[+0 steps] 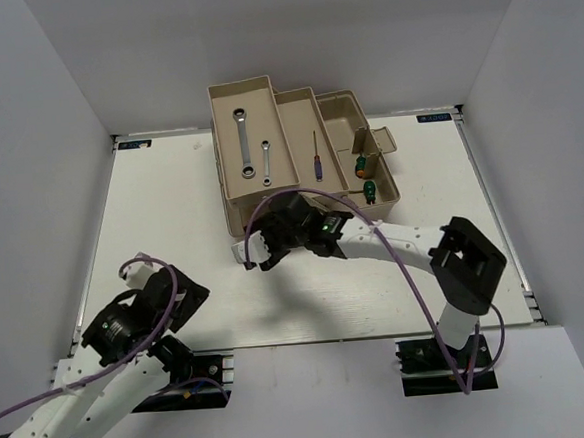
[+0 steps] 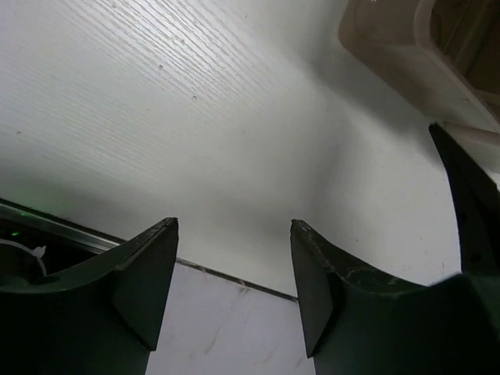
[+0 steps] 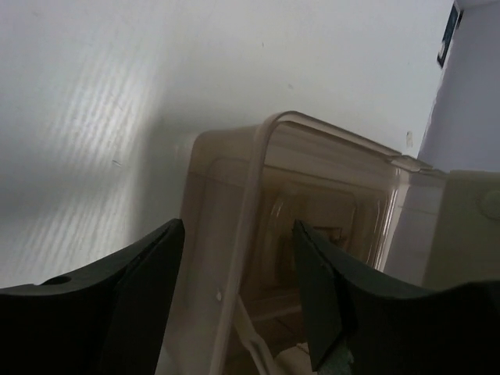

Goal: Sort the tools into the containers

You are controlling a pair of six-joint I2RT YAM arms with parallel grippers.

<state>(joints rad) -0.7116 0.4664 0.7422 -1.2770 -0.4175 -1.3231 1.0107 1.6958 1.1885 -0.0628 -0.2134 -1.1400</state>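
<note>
The beige toolbox (image 1: 234, 215) stands open at the back centre. Its left tray (image 1: 221, 134) holds a long wrench (image 1: 239, 140) and a short wrench (image 1: 266, 163). The middle tray (image 1: 294, 104) holds the thin screwdriver (image 1: 317, 157). The right compartment (image 1: 337, 111) holds two green-handled screwdrivers (image 1: 361, 163) (image 1: 369, 191). My right gripper (image 1: 257, 253) (image 3: 237, 224) is open at the box's front left corner, and the smoky lid's rim lies in the gap between its jaws. My left gripper (image 1: 176, 285) (image 2: 234, 226) is open and empty over the near left table.
White walls enclose the table (image 1: 170, 187) on the left, back and right. The table's near edge with a metal rail (image 2: 70, 226) lies under my left gripper. A toolbox corner (image 2: 391, 47) shows at the top right of the left wrist view.
</note>
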